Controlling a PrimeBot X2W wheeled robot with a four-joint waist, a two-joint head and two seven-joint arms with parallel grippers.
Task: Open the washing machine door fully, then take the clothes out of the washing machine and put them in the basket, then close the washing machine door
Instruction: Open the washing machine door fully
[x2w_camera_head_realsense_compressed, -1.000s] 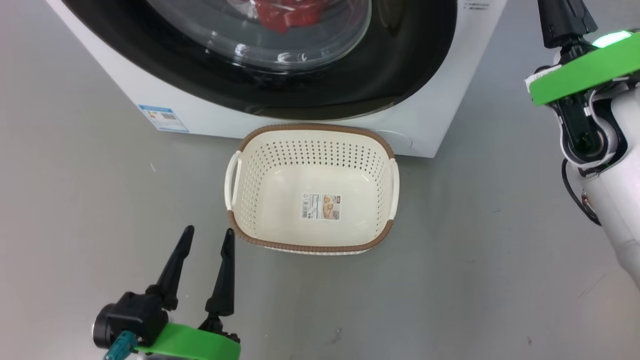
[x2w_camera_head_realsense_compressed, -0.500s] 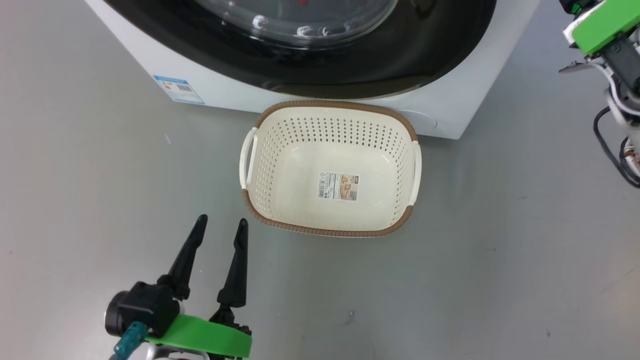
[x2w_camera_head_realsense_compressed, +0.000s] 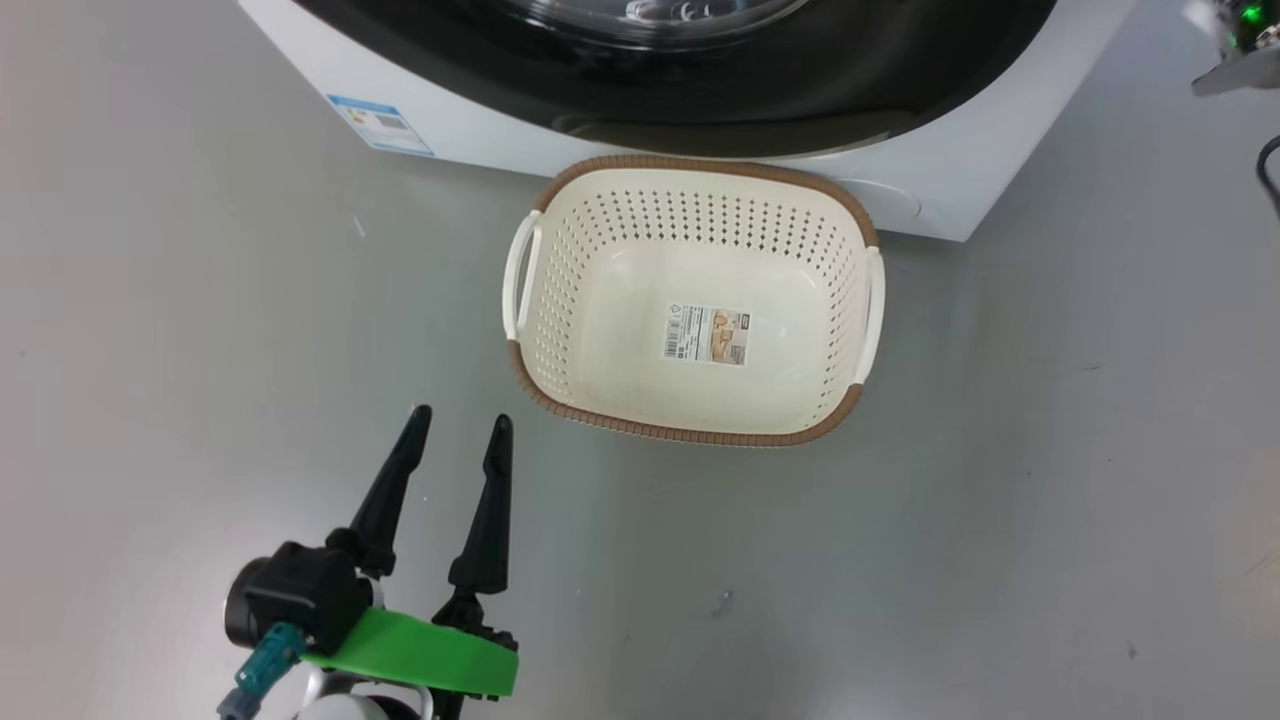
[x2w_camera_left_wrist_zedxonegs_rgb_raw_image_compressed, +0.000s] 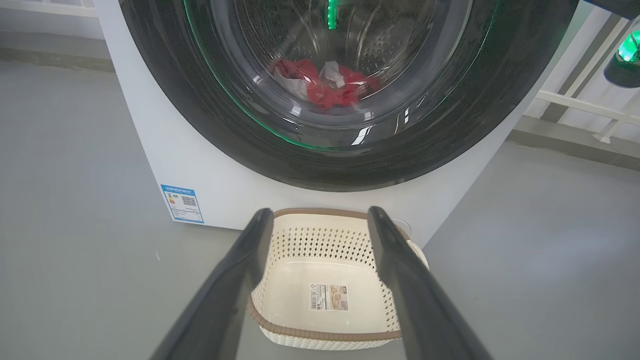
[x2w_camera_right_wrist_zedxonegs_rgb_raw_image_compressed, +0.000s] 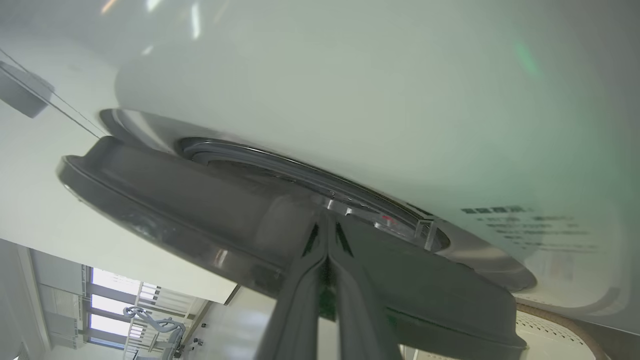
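Pressed together, the right arm's fingers (x2w_camera_right_wrist_zedxonegs_rgb_raw_image_compressed: 302, 300) point their tips at the seam between the black rim of the washing machine door (x2w_camera_right_wrist_zedxonegs_rgb_raw_image_compressed: 175, 200) and the white washing machine (x2w_camera_right_wrist_zedxonegs_rgb_raw_image_compressed: 350, 100), the clothes (x2w_camera_left_wrist_zedxonegs_rgb_raw_image_compressed: 325, 87) lying behind the glass, while the left arm's spread fingers (x2w_camera_head_realsense_compressed: 392, 490) hover short of the basket (x2w_camera_head_realsense_compressed: 690, 435).

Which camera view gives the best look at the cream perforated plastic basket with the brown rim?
Head view: the cream perforated plastic basket sits whole, seen from above, empty. In the left wrist view the left gripper's fingers cover its sides. The right wrist view catches a sliver of its brown rim at the lower right.
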